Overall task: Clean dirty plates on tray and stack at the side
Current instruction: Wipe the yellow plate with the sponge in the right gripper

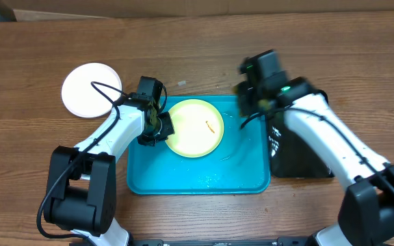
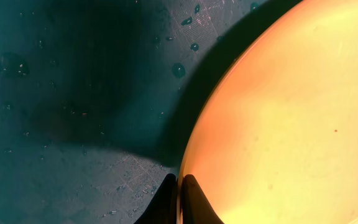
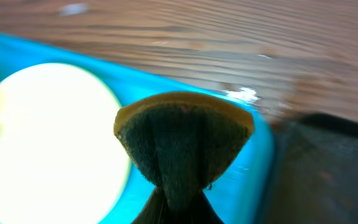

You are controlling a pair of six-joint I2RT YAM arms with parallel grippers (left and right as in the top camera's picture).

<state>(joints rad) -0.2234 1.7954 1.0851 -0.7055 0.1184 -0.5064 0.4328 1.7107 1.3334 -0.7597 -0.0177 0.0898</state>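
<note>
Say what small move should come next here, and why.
Probably bring the right claw with its sponge onto the yellow plate: the left claw pinches its rim, an orange streak shows on it, and the sponge hangs apart, over the tray edge.

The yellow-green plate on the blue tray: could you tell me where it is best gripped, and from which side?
Pinch the rim at the left edge of the plate, from the left. It lies flat in the tray, so only the rim offers a hold; the left gripper is shut on it, the right gripper on the sponge.
</note>
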